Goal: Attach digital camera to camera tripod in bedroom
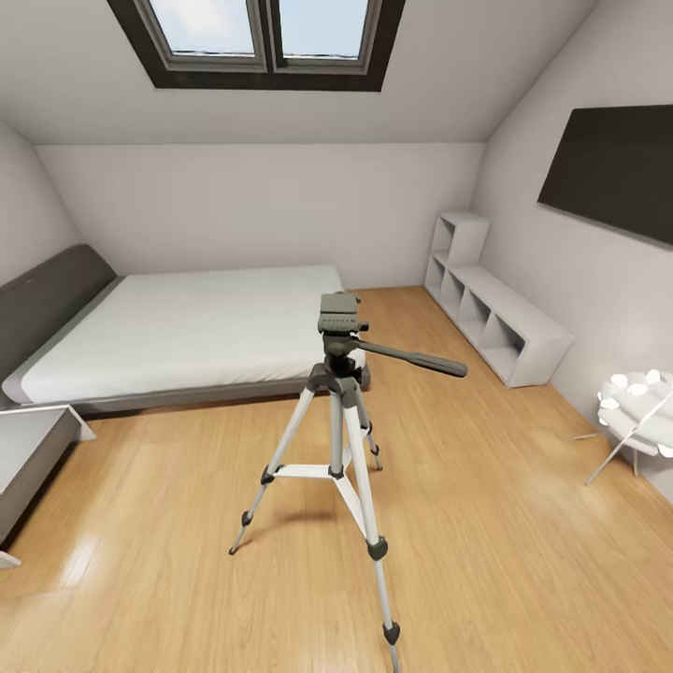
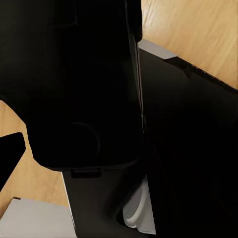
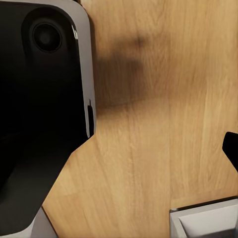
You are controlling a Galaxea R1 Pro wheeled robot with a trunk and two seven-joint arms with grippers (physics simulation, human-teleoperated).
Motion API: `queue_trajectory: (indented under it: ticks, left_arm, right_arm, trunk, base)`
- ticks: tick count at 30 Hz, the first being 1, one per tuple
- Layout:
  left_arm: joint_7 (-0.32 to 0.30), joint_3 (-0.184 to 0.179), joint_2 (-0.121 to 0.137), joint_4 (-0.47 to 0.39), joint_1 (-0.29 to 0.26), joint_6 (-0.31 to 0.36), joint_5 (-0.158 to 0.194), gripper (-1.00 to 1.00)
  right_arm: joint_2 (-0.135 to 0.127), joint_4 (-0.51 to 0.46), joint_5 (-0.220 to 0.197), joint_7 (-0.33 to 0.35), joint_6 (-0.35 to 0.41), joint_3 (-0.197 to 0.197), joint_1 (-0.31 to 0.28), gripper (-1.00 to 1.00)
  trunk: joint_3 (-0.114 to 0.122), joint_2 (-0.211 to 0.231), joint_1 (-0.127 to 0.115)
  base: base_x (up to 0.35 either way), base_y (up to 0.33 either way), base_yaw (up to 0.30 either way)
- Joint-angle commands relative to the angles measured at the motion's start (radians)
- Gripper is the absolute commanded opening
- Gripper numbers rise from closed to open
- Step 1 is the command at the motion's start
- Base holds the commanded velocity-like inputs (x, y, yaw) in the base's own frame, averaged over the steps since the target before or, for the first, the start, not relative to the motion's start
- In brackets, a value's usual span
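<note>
Floorboards of light wood (image 1: 523, 523) run across the bedroom, and most of the near floor lies bare on either side of the camera tripod (image 1: 339, 425). At the far left the grey headboard and frame hold the white bed (image 1: 187, 327), whose near edge stops just behind the tripod's head; a grey-and-white furniture edge (image 1: 28, 449) juts in at the near left, close to the bed's corner. The tripod stands upright at the middle, three silver legs splayed on the boards, its black head bare on top and the long pan handle (image 1: 411, 359) reaching right. Open floor lies between the tripod and the low white cube shelf (image 1: 495, 318) along the right wall, with the black TV (image 1: 617, 173) mounted above it and a white lamp-like object on thin metal legs (image 1: 636, 411) at the near right. The dark-framed skylight (image 1: 262, 42) sits in the sloped ceiling above. In the left wrist view a large black body (image 2: 79, 84) sits very close to the lens, with wood floor beyond; it may be the digital camera, but I cannot tell, nor whether that pincer is spread or pressed together. The right wrist view looks down on floorboards (image 3: 148, 129), a dark rounded grey-edged part (image 3: 44, 79) to one side and a single black tip (image 3: 232, 146) at the frame's edge, so the right pincer's spread cannot be judged either.
</note>
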Motion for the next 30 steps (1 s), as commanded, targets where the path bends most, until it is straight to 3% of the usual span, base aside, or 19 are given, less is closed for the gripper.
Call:
queue_trajectory:
  ticks: [1,29,30]
  left_arm:
    - [-0.004,-0.008,0.0,0.001,-0.001,-0.001,0.007,-1.0]
    - [-0.005,-0.008,0.0,0.001,0.0,-0.001,0.008,-1.0]
    - [-0.005,-0.009,0.0,0.001,0.0,-0.001,0.007,-1.0]
  right_arm:
    - [-0.001,0.003,0.009,0.0,-0.006,-0.009,-0.001,1.0]
    - [0.008,0.003,0.007,0.001,0.002,-0.009,-0.001,1.0]
    - [-0.006,-0.03,0.028,0.007,-0.002,0.027,-0.001,1.0]
  trunk:
    - [-0.002,-0.002,0.0]
    - [-0.003,-0.002,0.0]
    - [-0.003,-0.002,0.0]
  base:
    - [0.0,0.0,0.0]
    - [0.0,0.0,0.0]
    - [0.0,0.0,0.0]
